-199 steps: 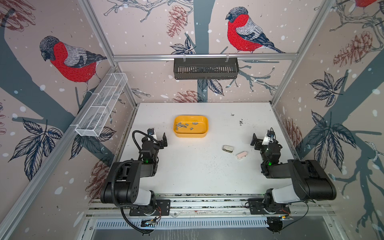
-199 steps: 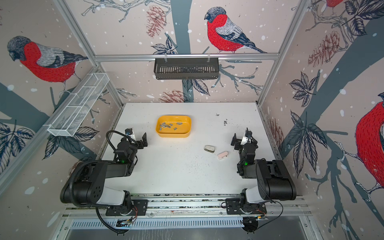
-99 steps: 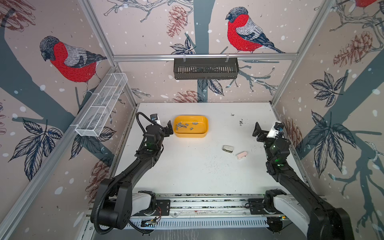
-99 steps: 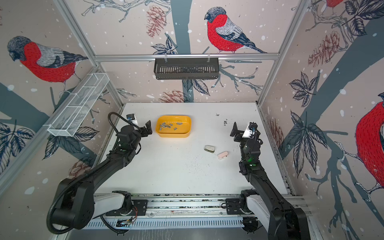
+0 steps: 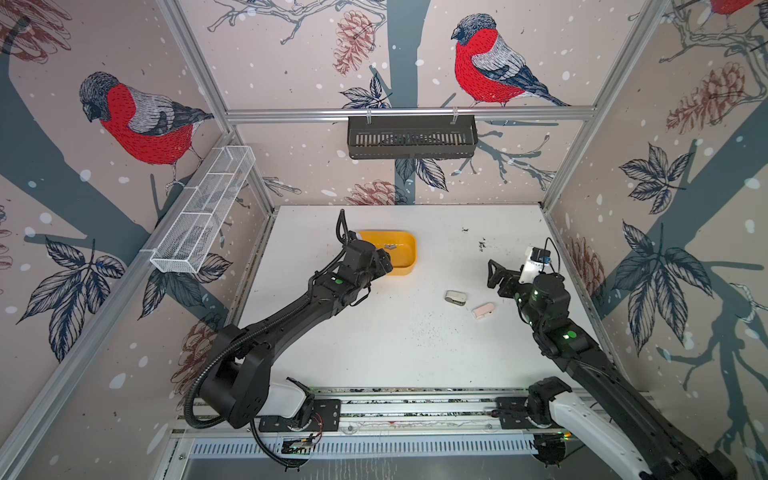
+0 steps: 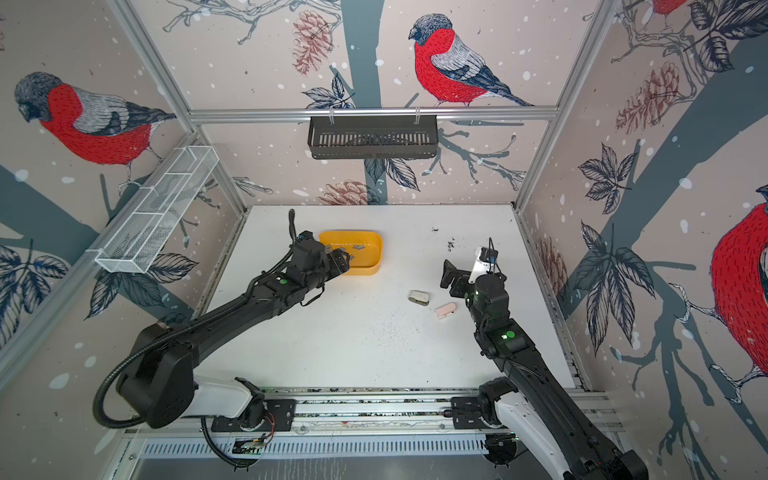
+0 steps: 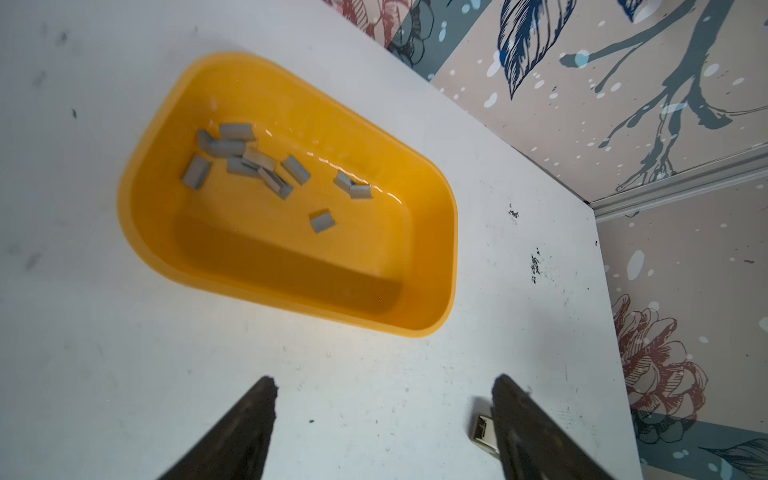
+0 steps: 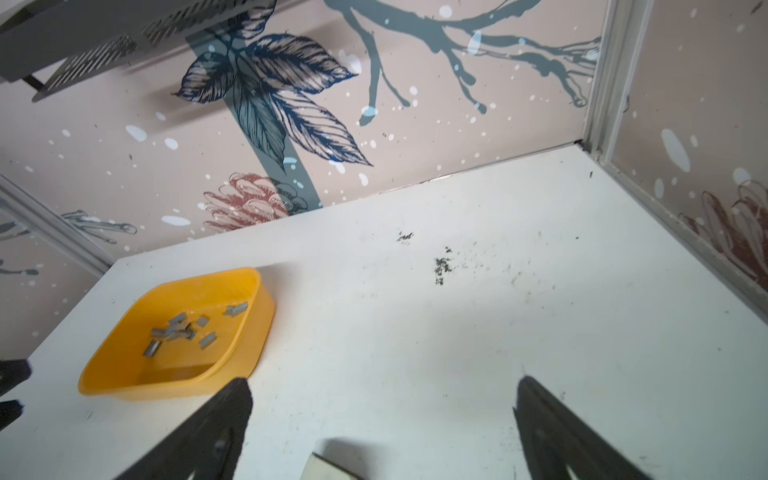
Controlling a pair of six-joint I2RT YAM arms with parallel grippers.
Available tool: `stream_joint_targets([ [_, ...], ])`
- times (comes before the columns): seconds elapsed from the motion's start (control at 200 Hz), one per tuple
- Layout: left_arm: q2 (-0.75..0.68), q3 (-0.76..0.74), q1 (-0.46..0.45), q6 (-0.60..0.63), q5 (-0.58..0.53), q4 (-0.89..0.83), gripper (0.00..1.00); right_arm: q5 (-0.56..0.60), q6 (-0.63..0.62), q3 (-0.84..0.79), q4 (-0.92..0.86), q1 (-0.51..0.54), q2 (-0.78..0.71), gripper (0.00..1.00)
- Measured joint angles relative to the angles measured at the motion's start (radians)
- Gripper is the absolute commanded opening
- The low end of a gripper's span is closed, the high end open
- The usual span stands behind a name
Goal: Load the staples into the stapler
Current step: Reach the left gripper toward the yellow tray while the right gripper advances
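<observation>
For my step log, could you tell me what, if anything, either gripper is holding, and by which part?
Nothing is held: the left gripper and right gripper are open and empty; staples lie in the yellow tray.

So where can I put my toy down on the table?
The biggest bare patch of the table is the near middle, between the two arms. Also bare: the strip behind the yellow tray, by the back wall. Crowded: around the grey stapler and pink stapler beside the right arm, and where the left arm overhangs the tray.
</observation>
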Motion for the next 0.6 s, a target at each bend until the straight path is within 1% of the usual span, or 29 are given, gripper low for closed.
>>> stream_joint_targets([
  [0.12,0.083,0.024,-0.016,-0.117,0.019,-0.006,0.76,0.011,0.003,-0.023,-0.025,0.018,-0.002,0.99],
  [0.285,0.189,0.063,-0.028,-0.211,0.047,0.004,0.75,0.013,0.004,-0.032,-0.024,0.026,-0.001,0.99],
  [0.385,0.256,0.126,-0.031,-0.239,0.066,0.002,0.75,0.013,0.004,-0.045,-0.024,0.038,-0.001,1.0],
  [0.6,0.369,0.266,-0.031,-0.243,0.074,-0.003,0.75,0.013,0.004,-0.046,-0.023,0.044,0.008,1.0],
])
